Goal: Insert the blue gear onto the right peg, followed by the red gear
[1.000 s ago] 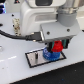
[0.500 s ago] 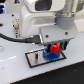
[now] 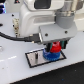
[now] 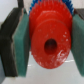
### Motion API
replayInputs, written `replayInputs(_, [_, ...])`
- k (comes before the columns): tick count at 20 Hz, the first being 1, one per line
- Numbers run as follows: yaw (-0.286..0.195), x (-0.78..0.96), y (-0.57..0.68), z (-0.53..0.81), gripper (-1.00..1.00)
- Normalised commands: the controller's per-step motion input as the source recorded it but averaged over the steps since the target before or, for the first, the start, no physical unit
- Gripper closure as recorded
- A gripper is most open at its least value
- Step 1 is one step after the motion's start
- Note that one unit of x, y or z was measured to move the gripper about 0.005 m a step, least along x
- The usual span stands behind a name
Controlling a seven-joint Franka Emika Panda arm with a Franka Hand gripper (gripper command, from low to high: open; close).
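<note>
Surface: white table (image 3: 12, 67), where I see the grey plate (image 3: 35, 58).
Arm: my gripper (image 3: 54, 48) hangs low over the plate.
Grip: pinching the red gear (image 4: 49, 37).
Wrist only: pads (image 4: 21, 45) touching the gear's rim; blue gear (image 4: 42, 4) behind.

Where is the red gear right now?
The red gear sits between the hand's fingers, right above the blue gear on the grey plate, a little toward the exterior view's right of the middle.
</note>
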Motion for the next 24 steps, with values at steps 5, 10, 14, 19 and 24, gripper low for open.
replayInputs(5, [0.0, 0.08, -0.11, 0.07, 1.0])
replayInputs(10, [0.0, 0.14, -0.19, -0.09, 1.0])
replayInputs(14, [0.0, 0.14, -0.18, -0.24, 1.0])
replayInputs(19, [0.0, 0.14, -0.08, -0.06, 1.0])
replayInputs(24, [0.0, 0.18, 0.02, 0.34, 1.0])
